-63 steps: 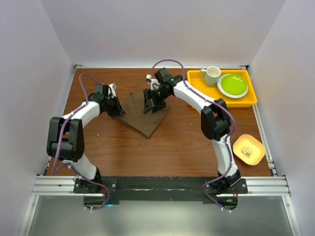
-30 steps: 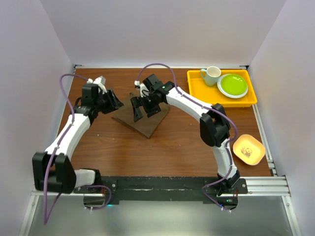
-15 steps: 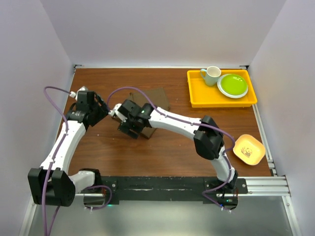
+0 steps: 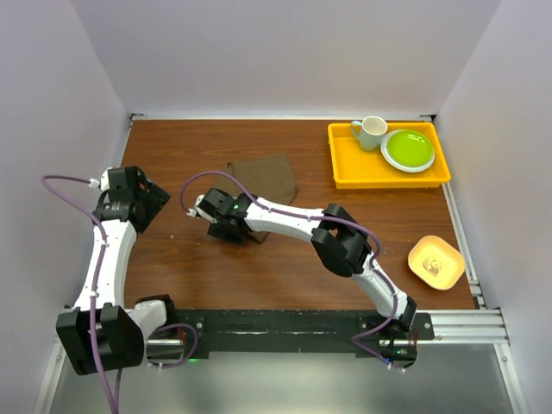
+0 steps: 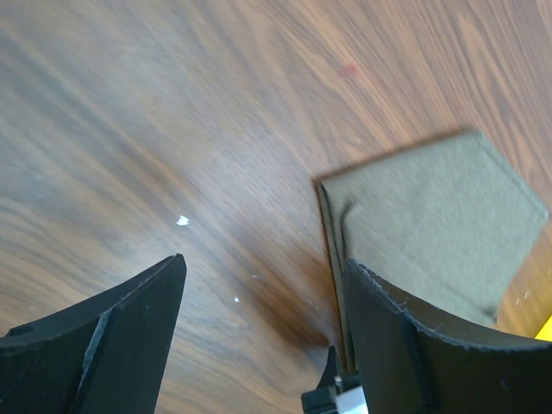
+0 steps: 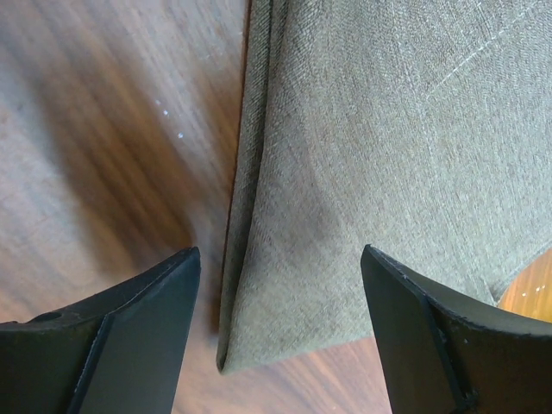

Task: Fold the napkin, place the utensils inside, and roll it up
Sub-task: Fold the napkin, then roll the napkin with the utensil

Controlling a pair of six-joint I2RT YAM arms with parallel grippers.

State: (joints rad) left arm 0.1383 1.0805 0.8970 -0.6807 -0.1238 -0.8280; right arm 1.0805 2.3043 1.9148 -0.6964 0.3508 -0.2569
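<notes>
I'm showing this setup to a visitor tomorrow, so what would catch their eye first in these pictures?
Probably the bright yellow tray at the table's far right corner, holding a green plate and a pale cup. Next, the right arm, stretched leftward across the middle of the table, its jaws open over one edge of the folded brown napkin.
</notes>
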